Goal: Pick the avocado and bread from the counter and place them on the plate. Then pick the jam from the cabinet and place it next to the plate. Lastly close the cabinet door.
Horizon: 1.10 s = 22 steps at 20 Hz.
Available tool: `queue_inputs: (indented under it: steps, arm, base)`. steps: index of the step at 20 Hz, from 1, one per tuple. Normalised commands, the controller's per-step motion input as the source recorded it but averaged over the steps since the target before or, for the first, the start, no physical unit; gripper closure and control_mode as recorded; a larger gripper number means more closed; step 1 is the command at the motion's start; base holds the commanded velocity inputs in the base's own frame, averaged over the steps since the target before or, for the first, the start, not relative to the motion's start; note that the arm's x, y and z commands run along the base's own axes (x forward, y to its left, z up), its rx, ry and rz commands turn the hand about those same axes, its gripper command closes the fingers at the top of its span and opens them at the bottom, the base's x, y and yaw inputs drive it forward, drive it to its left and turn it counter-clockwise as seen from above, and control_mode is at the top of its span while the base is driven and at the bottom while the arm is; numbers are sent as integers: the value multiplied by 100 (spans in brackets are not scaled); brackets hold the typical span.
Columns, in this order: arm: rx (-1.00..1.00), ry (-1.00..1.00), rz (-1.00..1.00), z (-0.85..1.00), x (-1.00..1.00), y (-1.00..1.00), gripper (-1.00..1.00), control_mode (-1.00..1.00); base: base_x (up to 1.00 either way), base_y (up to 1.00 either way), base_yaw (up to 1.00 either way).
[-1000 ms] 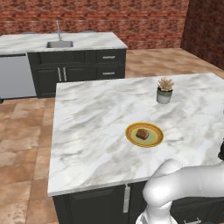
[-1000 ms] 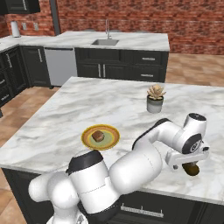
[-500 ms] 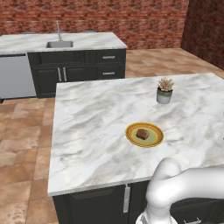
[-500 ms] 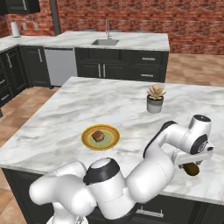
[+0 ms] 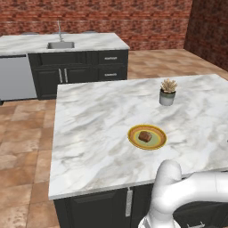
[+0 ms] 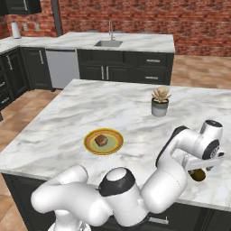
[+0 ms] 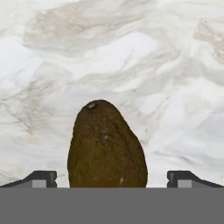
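Tool point(image 7: 112, 178) jaws are spread wide around the avocado point(image 7: 107, 146), not yet clamped. Bread point(image 6: 101, 140) is already seen on the plate point(image 6: 115, 144); jam and cabinet door remain.

We see the avocado point(image 7: 107, 146), dark brown-green, lying on the white-grey marble counter point(image 5: 98, 133), well apart from the plate point(image 6: 89, 145). Bread point(image 6: 101, 140), a tan-brown chunk, sits on that yellow-rimmed, pale green plate, mid-counter.

The arm has swung further right and lowered, bringing the gripper point(image 6: 197, 175) down over the avocado point(image 6: 198, 174).
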Motion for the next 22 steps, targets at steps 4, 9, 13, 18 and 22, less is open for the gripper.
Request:
queue_inputs:
  steps: [4, 9, 13, 18, 22]
  arm:
    - [0, 0, 0, -25, 0, -12, -100, -100]
    - [0, 0, 0, -22, 0, -2, -100, -100]
    - [-1, 1, 0, -26, 0, 0, -100, -100]
    - [-2, 8, 0, -48, 0, 0, -100, -100]
    - [1, 20, 0, -65, 3, 0, -100, -100]
  base:
    - [0, 0, 0]
    - [0, 0, 0]
    - [0, 0, 0]
    - [0, 0, 0]
    - [0, 0, 0]
